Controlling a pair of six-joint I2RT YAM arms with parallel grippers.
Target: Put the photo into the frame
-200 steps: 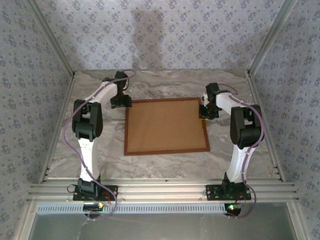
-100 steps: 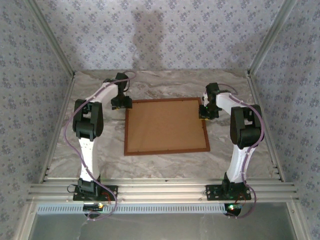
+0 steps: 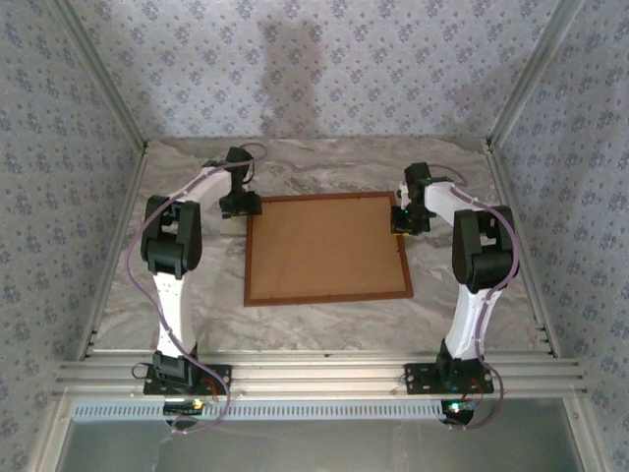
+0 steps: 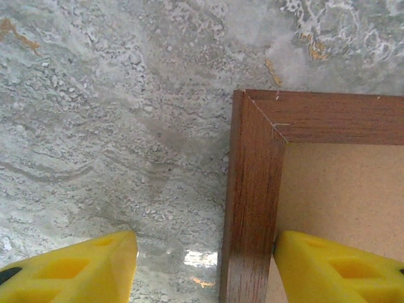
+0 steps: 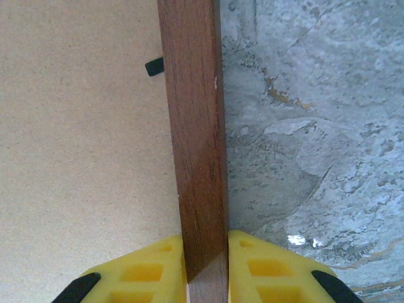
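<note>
Lying flat on the grey marbled table (image 3: 314, 167), the frame (image 3: 327, 296) sits between the two arms, its back side up, with a plain brown backing board (image 3: 324, 246) inside the dark reddish-brown wood. The board's face is bare tan fibre (evenly speckled in both wrist views).

The right gripper (image 3: 401, 222) is at the frame's right rail, near the far right corner. In the right wrist view its yellow fingers (image 5: 146, 273) press against both sides of the rail (image 5: 192, 145), one over the board and one over the marble, so the right gripper (image 5: 206, 273) is clamped on the frame. A small black tab (image 5: 153, 66) pokes out from the rail's inner edge onto the board, just ahead of the grip.

The left gripper (image 3: 241, 206) hangs over the far left corner. In the left wrist view its fingers (image 4: 69, 268) stand apart and straddle the left rail: one is over bare marble, well clear of the wood, and the other is over the board, just beside the rail's inner edge. The left gripper (image 4: 205, 270) grips nothing. The mitred corner joint (image 4: 265, 117) lies directly ahead of it.

Floral wallpaper panels (image 3: 324, 69) enclose the table on three sides, aluminium rails (image 3: 314, 376) run along the near edge by the arm bases, and purple cables (image 3: 138, 256) loop beside each arm.
</note>
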